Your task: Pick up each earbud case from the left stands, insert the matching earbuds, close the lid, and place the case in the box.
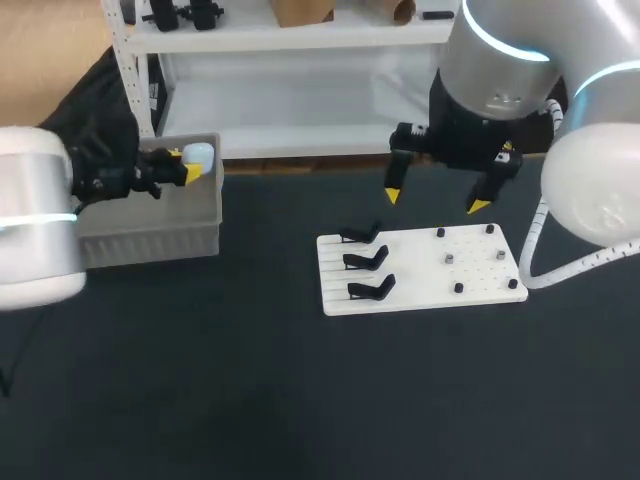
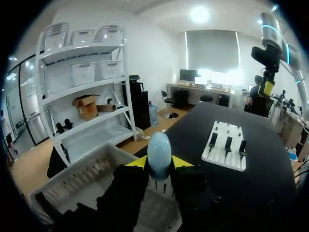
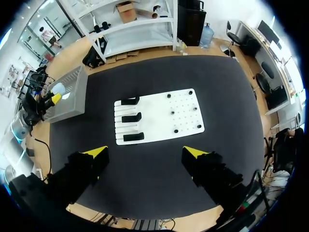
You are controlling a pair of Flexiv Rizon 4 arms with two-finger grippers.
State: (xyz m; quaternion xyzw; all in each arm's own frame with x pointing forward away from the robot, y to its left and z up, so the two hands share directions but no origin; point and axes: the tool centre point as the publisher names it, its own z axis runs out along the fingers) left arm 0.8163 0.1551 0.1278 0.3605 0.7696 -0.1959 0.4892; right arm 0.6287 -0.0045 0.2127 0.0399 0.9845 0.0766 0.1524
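While the three black stands (image 1: pixel 366 260) on the white board (image 1: pixel 470 272) are seen empty, the closing stretch of the task is judged to be in hand. Nearest, on the dark table (image 1: pixel 300 400), the board is laid with its stands lined up along the left edge, probably so that cases are within the left arm's reach. Small pegs (image 1: pixel 450 258) are dotted over its right half; no earbud lies among them.

Above the board's far edge the right gripper (image 1: pixel 436 200) is held high, fingers spread wide with nothing between them. It is likely parked there so that the other arm's path is left free.

Farther back and to the left, the grey box (image 1: pixel 150 238) is set at the table's far edge. Over its open top the left gripper (image 2: pixel 159 163) is clamped from both sides on a pale blue case (image 2: pixel 159 151), gripped low on its body with the rounded end pointing outward and the lid apparently closed. The case is held above the box and not yet set down, so that a release would be expected to drop it inside.
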